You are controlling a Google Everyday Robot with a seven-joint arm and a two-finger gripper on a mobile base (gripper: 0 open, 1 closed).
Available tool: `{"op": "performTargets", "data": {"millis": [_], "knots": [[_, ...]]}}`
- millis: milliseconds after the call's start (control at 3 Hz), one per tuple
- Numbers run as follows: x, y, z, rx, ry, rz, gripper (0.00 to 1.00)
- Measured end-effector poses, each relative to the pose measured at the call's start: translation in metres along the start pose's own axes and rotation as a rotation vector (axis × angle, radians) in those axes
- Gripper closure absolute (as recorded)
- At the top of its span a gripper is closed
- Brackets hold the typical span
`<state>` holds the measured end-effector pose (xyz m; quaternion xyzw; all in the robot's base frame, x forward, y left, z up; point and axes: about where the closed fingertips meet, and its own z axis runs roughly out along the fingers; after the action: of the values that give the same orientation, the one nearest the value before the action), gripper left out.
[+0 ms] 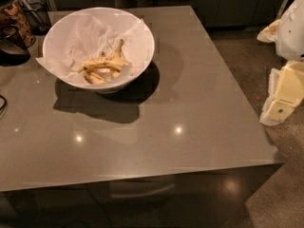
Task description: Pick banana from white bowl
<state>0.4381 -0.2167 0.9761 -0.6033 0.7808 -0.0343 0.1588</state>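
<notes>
The white bowl (57,30) stands on the grey table at the back left, lined with crumpled white paper. The banana (105,62), yellow with brown spots, lies in the bottom of the bowl with its thin stem pointing up and to the right. A smaller, paler banana (95,76) lies just in front of it. My gripper (284,91), white and cream, hangs at the right edge of the view, beyond the table's right edge and far from the bowl, holding nothing that I can see.
The grey table (190,108) stretches from the bowl to its front and right edges. A jar (12,13), a wire basket (35,13) and a dark round object (10,49) stand at the far left. Floor (247,61) lies to the right.
</notes>
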Motion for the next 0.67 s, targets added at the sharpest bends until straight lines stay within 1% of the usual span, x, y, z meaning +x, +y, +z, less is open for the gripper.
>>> {"op": "performTargets", "data": {"millis": [333, 667], "knots": [[0.0, 0.0, 0.0, 0.0, 0.0, 0.0, 0.0], [-0.026, -0.016, 0.003, -0.012, 0.02, -0.019, 0.0]]}}
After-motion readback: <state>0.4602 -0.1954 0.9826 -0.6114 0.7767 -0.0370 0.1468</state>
